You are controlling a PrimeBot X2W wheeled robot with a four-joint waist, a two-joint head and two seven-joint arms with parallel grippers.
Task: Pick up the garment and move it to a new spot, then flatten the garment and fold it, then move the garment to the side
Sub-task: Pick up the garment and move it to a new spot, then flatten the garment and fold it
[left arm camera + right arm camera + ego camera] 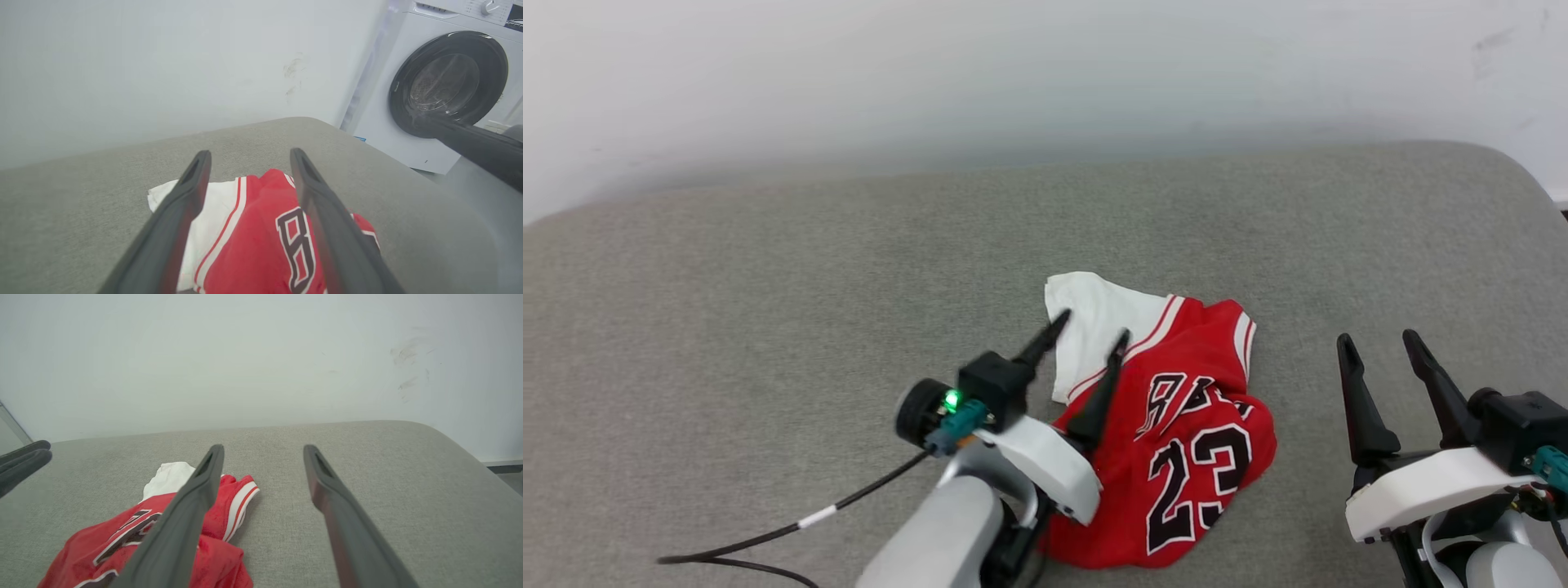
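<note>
Washer (pixel 447 83) in left wrist view, garment (pixel 1188 384) beneath spread left claw (pixel 1094 324)

Under the dark left tool (pixel 1094 324), the garment (pixel 1192 457) is red, white-sleeved, stripe-trimmed, with black 23; tabletop (pixel 768 327) plain grey

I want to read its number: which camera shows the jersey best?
Head view: nearly the whole crumpled garment shows, number 23 facing up, its left edge behind the left gripper. The left wrist view shows white sleeve and one letter between the jaws; the right wrist view cuts off the number.
</note>
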